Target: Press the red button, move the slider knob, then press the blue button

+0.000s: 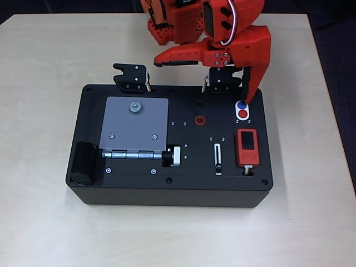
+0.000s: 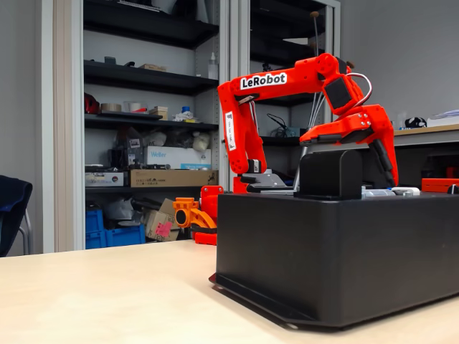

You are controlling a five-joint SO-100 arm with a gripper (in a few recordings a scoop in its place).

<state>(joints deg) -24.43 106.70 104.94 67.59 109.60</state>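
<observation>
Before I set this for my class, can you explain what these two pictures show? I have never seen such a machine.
It is a small orange robot arm with a two-finger pincer, which stands wide open and holds nothing. One picture looks straight down; the other is taken low from the table's side. On the table sits a black box of practice controls: a blue button and a red button in one white oval, and a slider knob in a narrow slot. One pincer finger points down just above the blue button.
</observation>
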